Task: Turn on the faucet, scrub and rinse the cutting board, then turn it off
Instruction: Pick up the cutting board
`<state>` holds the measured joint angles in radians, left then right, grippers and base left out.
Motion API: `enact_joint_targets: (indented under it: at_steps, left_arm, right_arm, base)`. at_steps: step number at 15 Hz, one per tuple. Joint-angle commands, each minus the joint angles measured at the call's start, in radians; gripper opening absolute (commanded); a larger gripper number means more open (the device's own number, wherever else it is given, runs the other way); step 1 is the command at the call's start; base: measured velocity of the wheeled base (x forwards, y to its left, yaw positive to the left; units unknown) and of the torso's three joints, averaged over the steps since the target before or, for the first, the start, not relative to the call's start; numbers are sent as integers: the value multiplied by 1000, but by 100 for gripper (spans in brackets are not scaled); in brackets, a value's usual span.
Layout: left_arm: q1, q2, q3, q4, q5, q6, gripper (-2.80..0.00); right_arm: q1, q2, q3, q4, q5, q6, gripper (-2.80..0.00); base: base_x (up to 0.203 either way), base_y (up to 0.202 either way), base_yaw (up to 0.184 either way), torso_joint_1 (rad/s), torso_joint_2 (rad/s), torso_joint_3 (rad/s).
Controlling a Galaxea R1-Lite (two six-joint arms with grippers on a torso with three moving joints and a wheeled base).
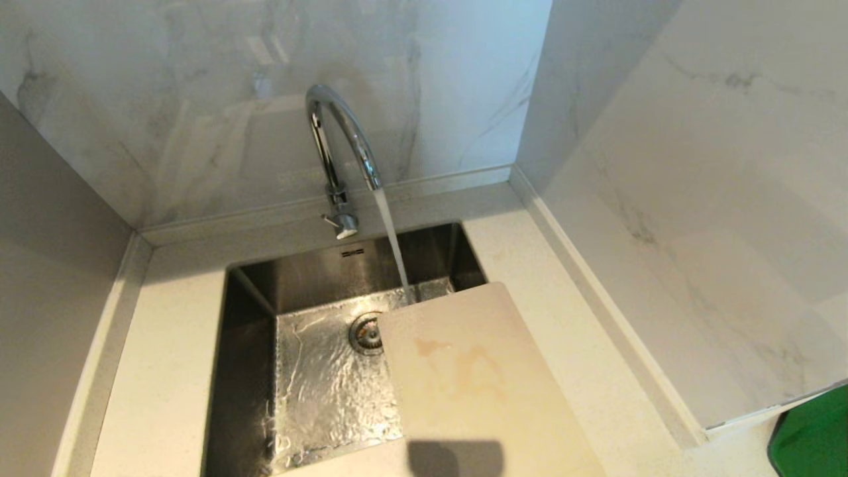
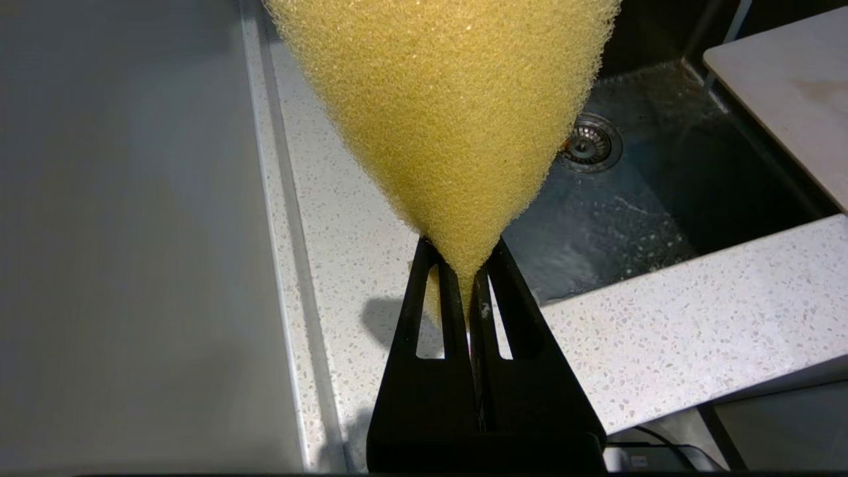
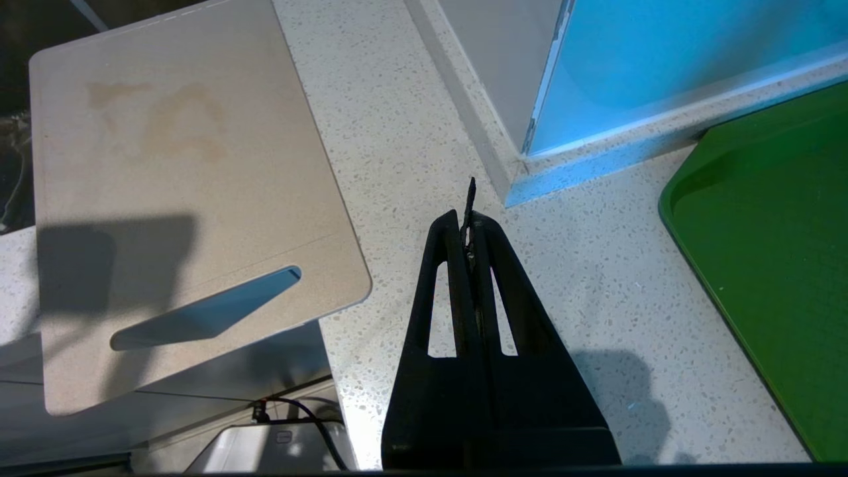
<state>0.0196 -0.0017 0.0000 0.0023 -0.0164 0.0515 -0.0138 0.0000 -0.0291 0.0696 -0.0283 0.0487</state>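
Yellow sponge (image 2: 444, 112): pinched by left end effector (image 2: 472, 291), over the surface's (image 2: 695, 331) near-left edge.
Right end effector (image 3: 469, 225): pressed together, empty, right of board.
Board (image 1: 477, 377): bridging sink's (image 1: 318, 371) right rim, long axis near-to-far.
Faucet (image 1: 341, 152): running, farthest.

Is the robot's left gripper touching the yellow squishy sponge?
Touching. The left wrist view shows the left gripper shut on the porous yellow sponge, its lower tip pinched between the black fingers.
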Motion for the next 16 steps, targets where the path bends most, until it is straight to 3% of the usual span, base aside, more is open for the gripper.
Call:
enact_joint_targets:
  at_steps: [1,5,16]
  left_arm:
    - [0,-3,3,-1,1,-1,-280]
    - [0,-3,3,-1,1,-18,-280]
    - [0,-3,3,-2,15,-42,-280]
  right_arm:
    - [0,0,0,0,0,0,-280]
    - [0,0,0,1,1,-1,-280]
    - [0,0,0,1,0,-1,-280]
  base:
    - [0,0,0,0,0,0]
    - [-22,0,2,4,2,0]
    - [-179,0,-8,2,2,1]
